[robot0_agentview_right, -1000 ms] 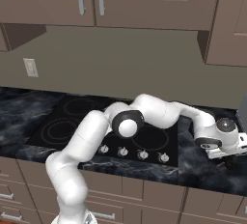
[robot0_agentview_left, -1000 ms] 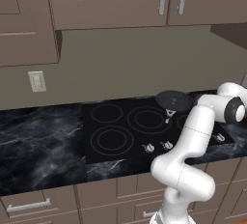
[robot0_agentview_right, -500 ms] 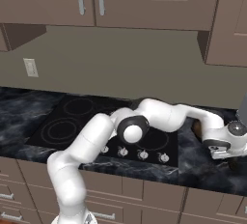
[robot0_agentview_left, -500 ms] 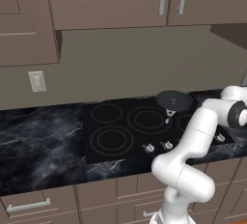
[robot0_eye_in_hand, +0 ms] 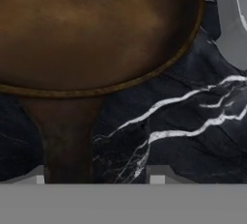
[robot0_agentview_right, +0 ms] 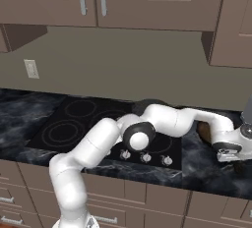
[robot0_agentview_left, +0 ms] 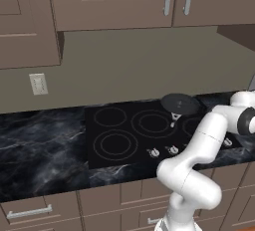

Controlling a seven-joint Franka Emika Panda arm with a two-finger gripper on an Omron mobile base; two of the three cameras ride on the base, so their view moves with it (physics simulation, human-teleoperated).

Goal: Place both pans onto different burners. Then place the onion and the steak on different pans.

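While the arm [robot0_agentview_right: 172, 121] reaches far to the robot's right across the black marble counter [robot0_agentview_left: 45, 148], the gripper [robot0_agentview_right: 227, 154] sits low over the counter beyond the right edge of the cooktop [robot0_agentview_left: 134, 133]; from the hand view, the brown pan [robot0_eye_in_hand: 96, 30] lies on the marble directly ahead, its rim a thin lighter band and its brown handle [robot0_eye_in_hand: 67, 141] running back toward the fingertips [robot0_eye_in_hand: 157, 177]; the handle passes just inside the left tip, with a clear strip of marble between it and the right tip; the jaws stand apart, and contact with the handle is not evident, though the lower edge of that view hides the tips' working faces, so a light touch cannot be ruled out. From the right base view, a small part of the brown pan [robot0_agentview_right: 204, 132] shows behind the forearm, off the glass. From the left base view, the dark pan [robot0_agentview_left: 180, 104] rests at the back right of the cooktop, its thin silver handle [robot0_agentview_left: 174, 120] pointing toward the front; ringed burners [robot0_agentview_left: 115, 143] lie uncovered across the left and centre of the glass; silver knobs [robot0_agentview_left: 163, 151] line the front edge; brown cabinets [robot0_agentview_left: 114, 1] hang above.
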